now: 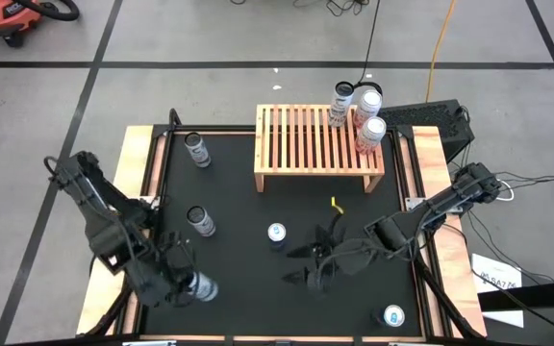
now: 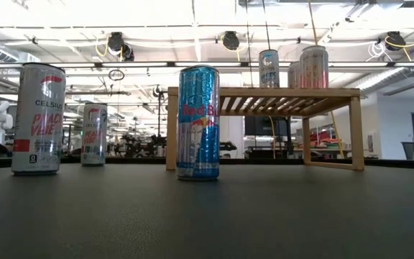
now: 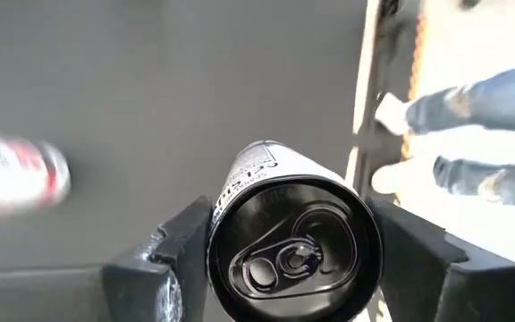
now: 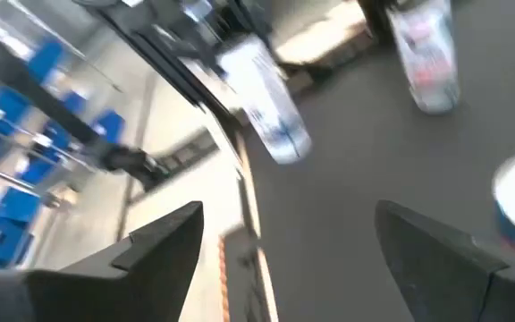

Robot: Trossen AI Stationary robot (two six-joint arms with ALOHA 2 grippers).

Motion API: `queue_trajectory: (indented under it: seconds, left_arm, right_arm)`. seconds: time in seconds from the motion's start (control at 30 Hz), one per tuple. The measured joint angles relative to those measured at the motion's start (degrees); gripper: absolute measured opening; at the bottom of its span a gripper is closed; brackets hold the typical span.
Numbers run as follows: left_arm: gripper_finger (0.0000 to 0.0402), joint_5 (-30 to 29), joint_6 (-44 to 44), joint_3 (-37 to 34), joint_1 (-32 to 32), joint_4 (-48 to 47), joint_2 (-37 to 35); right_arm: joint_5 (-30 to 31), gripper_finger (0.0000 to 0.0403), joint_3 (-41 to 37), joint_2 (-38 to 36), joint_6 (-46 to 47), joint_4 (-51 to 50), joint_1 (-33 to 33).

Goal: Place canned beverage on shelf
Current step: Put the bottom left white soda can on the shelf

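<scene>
left claw [image 3: 280, 268] clamped around a can [image 3: 289, 246], right claw [image 4: 316, 259] wide, empty

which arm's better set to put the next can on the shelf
Left. Its tool already brackets a can at the table's near-left. The right tool is open and empty mid-table; the shelf has free slats.

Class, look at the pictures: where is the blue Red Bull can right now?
In the high view, the blue Red Bull can stands upright on the black mat near the middle, in front of the shelf, beside the right gripper.
</scene>
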Motion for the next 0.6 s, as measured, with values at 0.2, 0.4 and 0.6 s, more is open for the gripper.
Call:
queue_trajectory:
  seconds: [0.2,0.4,0.6]
  left_arm:
    - [0.0231,-3.62,14.97,7.55,9.76,2.91,0.0]
    - [0.0232,-3.17,24.19,9.44,17.68,10.11,0.0]
    - [0.0232,-2.94,31.11,9.44,21.88,19.53,0.0]
  right_arm:
    - [0.35,0.0315,-0.02,-0.02,-12.18,8.81,-2.23]
    - [0.44,0.0331,-0.02,-0.03,-20.74,12.91,-4.58]
    - [0.21,0.0354,-0.02,-0.04,-23.81,12.5,-6.01]
